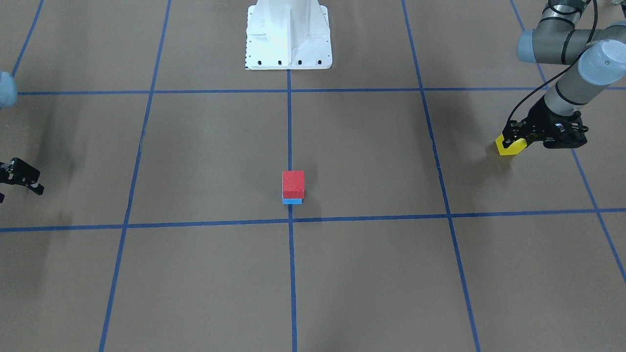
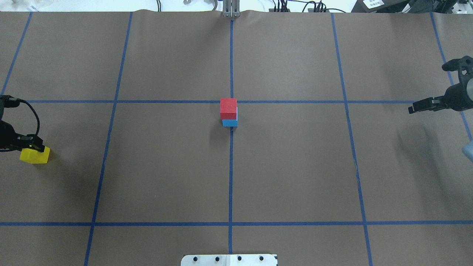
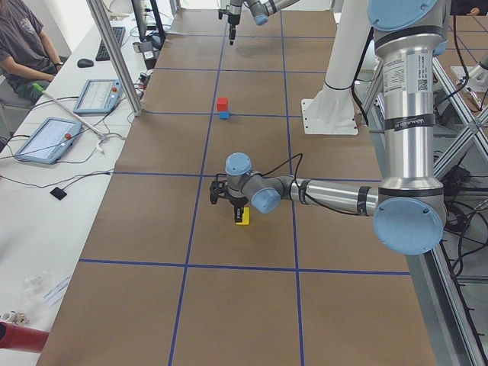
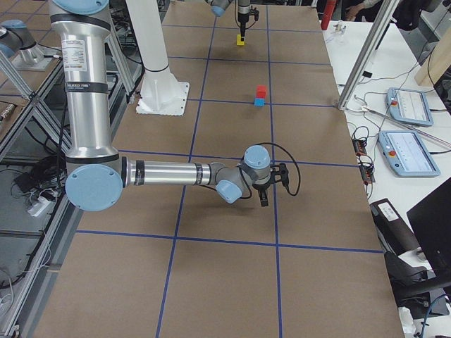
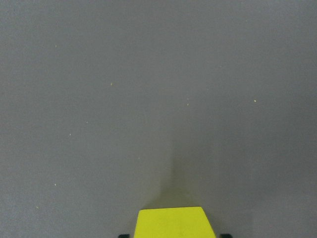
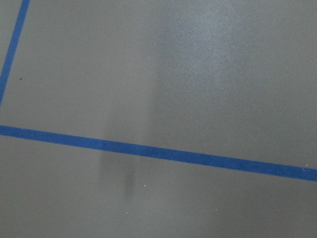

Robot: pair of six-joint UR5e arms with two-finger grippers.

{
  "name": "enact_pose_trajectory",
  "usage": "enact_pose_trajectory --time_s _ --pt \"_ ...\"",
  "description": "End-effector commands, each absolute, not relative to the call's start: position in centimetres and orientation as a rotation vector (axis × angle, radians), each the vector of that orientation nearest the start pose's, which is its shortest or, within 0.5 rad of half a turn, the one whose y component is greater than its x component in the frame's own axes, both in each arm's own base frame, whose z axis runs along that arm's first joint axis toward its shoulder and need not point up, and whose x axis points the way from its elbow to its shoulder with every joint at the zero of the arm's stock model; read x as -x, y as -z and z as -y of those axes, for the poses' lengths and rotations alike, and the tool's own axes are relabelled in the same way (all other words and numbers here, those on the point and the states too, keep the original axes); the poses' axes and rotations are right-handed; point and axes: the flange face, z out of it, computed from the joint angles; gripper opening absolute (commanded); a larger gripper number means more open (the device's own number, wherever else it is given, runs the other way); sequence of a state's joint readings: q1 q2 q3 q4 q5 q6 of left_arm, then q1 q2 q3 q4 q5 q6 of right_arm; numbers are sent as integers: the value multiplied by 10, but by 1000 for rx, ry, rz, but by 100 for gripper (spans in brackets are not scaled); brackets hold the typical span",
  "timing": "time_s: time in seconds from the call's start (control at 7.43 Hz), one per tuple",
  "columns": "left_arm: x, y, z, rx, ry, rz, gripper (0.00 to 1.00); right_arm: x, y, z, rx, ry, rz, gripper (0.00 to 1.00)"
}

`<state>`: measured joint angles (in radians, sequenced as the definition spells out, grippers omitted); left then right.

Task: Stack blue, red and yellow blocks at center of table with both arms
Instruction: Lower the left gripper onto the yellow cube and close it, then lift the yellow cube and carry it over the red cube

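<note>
A red block [image 1: 293, 183] sits on a blue block [image 1: 292, 201] at the table's centre, also seen in the overhead view as red [image 2: 228, 108] over blue [image 2: 230, 123]. My left gripper [image 2: 32, 148] is closing on a yellow block [image 2: 35, 155] at the table's far left edge, low over the surface. The yellow block also shows in the front view [image 1: 508, 146] and at the bottom of the left wrist view [image 5: 174, 223]. My right gripper [image 2: 426, 108] is open and empty at the far right, well away from the stack.
The robot's white base [image 1: 288, 34] stands at the table's robot-side edge. Blue tape lines [image 2: 231, 166] mark a grid on the brown surface. Tablets [image 3: 46, 137] and a seated person [image 3: 23, 46] are at a side bench beyond the table.
</note>
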<state>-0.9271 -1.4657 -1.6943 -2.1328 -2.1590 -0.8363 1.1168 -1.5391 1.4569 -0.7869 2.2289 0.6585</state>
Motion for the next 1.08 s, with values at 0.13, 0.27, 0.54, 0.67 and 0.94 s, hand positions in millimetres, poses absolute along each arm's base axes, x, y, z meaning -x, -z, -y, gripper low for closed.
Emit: enact_pose_trajectory --time_s 0.13,0.27,0.54,0.67,0.94 --pt "-241 -476 457 11 -17 -913 0 169 -616 509 -239 43 890 99" --pt "-265 -387 493 -4 -20 -921 0 169 -615 510 -241 43 891 99" --pt "-315 -204 537 -35 61 -922 0 171 -608 514 -251 47 896 99" --pt "-371 -157 529 -81 113 -893 0 172 -605 515 -255 50 900 99" --pt "-464 -90 577 -66 153 -821 0 173 -603 518 -263 51 900 99"
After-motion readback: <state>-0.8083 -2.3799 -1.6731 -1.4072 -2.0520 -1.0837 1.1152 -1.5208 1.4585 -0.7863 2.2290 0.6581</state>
